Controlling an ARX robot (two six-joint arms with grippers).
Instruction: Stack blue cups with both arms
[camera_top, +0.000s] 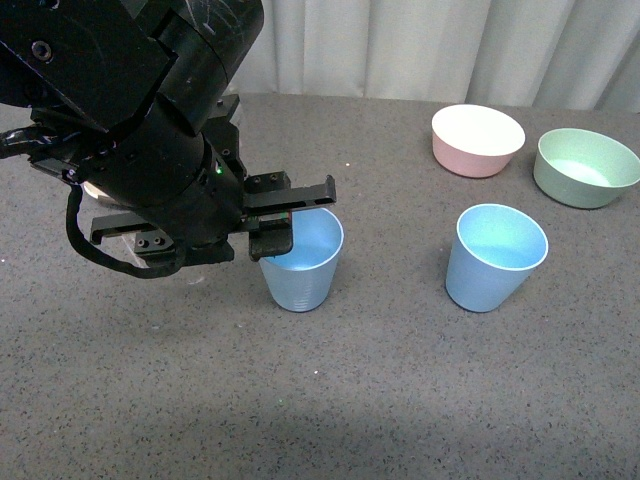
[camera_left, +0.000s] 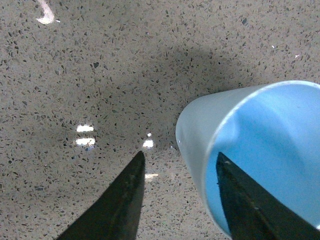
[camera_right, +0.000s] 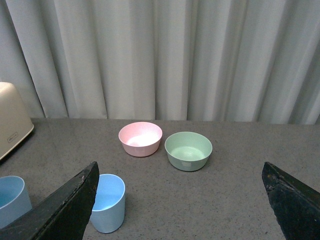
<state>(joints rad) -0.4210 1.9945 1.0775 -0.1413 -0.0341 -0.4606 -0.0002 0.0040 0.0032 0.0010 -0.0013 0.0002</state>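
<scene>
Two light-blue cups stand upright on the grey speckled table. The left cup (camera_top: 300, 265) is at my left gripper (camera_top: 290, 215), which is open. In the left wrist view one finger (camera_left: 250, 205) is inside the cup (camera_left: 270, 135) and the other finger (camera_left: 120, 205) is outside, so the jaws straddle the cup's wall near the rim, around my left gripper (camera_left: 180, 156). The right cup (camera_top: 495, 257) stands free. My right gripper (camera_right: 180, 164) is open, empty and held well back; its view shows the right cup (camera_right: 107, 202) and the left cup (camera_right: 11, 200). The right arm is out of the front view.
A pink bowl (camera_top: 477, 140) and a green bowl (camera_top: 585, 167) sit at the back right, behind the right cup. They also show in the right wrist view, pink bowl (camera_right: 140, 138) and green bowl (camera_right: 188, 150). A beige appliance (camera_right: 12, 120) stands at the table's far left. White curtains hang behind.
</scene>
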